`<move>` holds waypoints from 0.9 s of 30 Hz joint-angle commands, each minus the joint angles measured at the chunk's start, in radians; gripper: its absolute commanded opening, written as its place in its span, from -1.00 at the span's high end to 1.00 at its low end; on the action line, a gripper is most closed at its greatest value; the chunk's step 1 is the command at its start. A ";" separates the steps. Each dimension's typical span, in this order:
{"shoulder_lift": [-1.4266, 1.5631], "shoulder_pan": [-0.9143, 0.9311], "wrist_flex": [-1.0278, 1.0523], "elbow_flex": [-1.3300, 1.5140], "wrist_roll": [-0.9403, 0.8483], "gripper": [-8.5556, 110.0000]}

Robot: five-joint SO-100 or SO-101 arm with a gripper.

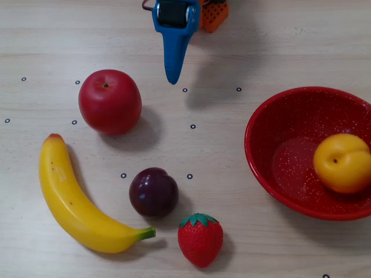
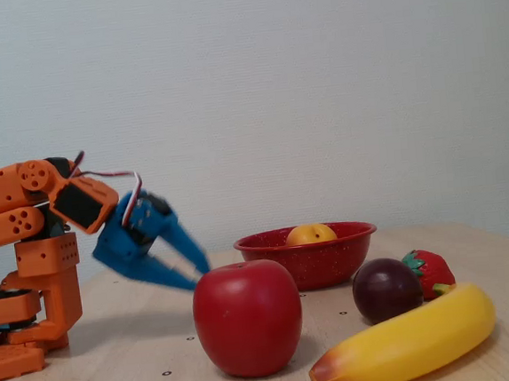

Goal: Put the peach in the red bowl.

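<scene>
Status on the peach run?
Jaws open, empty, gripper up off the table near the base. Peach in red bowl. Nothing in the way; apple and the other fruit sit apart.

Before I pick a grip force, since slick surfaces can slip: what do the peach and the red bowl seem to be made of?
The peach looks like smooth moulded plastic: even yellow-orange colour, soft sheen, a neat crease and stem dimple. The red bowl looks like enamelled metal or hard glazed ware, though I cannot tell which: glossy red with fine white speckles, a thin rim and bright reflections inside. Both appear hard and fairly slick.
</scene>
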 commanded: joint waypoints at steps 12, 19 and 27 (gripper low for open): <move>0.008 0.034 0.081 0.008 -0.100 0.85; 0.008 0.037 0.084 0.006 -0.075 0.85; 0.006 0.037 0.084 0.006 -0.075 0.85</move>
